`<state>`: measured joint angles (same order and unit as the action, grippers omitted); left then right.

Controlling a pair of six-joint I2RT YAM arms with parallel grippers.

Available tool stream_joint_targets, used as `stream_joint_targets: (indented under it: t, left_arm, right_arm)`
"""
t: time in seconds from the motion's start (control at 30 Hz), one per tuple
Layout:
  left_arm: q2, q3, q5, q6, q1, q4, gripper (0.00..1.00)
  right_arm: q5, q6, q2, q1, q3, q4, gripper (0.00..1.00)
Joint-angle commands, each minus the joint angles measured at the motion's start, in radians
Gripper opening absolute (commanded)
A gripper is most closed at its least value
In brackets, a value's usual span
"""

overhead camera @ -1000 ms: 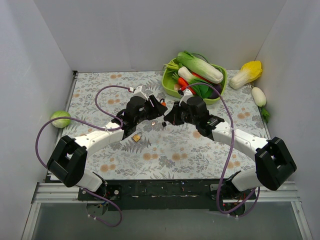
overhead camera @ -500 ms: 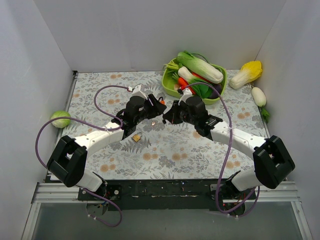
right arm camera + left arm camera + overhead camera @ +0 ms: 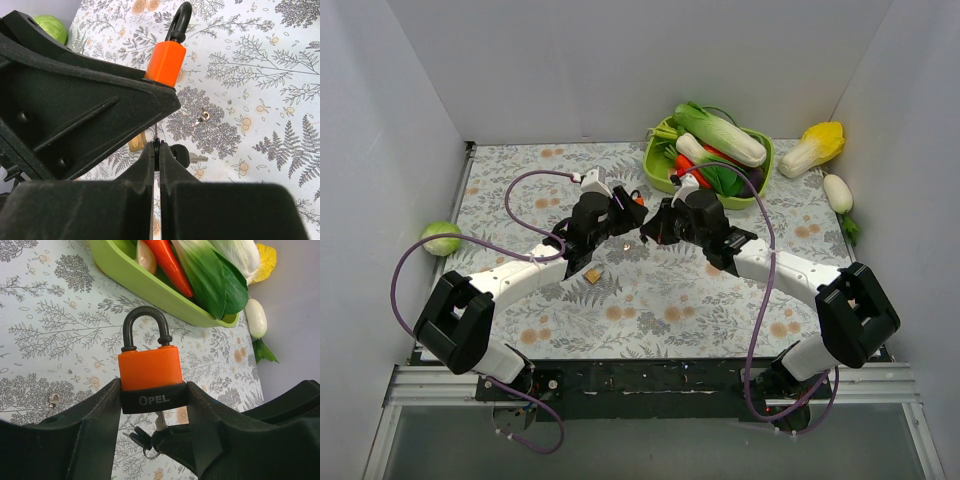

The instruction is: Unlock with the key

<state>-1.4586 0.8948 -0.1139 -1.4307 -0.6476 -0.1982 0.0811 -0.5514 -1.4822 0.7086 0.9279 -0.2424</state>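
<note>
L hand [image 3: 152, 392] sits approx half open, clamped on the base of the orange padlock [image 3: 149, 367], shackle up, held off the worktop [image 3: 30, 315]. R hand [image 3: 156, 149] is pinched shut on the key [image 3: 160, 420]. Its silver blade sits right under the padlock's bottom; can't tell if it's in the keyhole.

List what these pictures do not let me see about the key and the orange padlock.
- Keyhole: left wrist view, under the black base of the padlock; right wrist view, behind the left end effector.
- The key: right wrist view, mostly buried inside the shut right end effector.
- Top view: both too small to make out.
</note>
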Motion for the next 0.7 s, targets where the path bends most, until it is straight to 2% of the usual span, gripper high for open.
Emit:
stream_joint_targets:
  t: [0.0,0.67]
  left_arm:
    - [0.040,0.015,0.051,0.015,-0.047,-0.026,0.00]
    - [0.040,0.018,0.028,0.036,-0.078,-0.023,0.00]
  right_arm:
    - [-0.121,-0.004,-0.016,-0.020,0.071,-0.101,0.01]
    - [-0.207,0.011,-0.009,-0.021,0.109,-0.178,0.01]
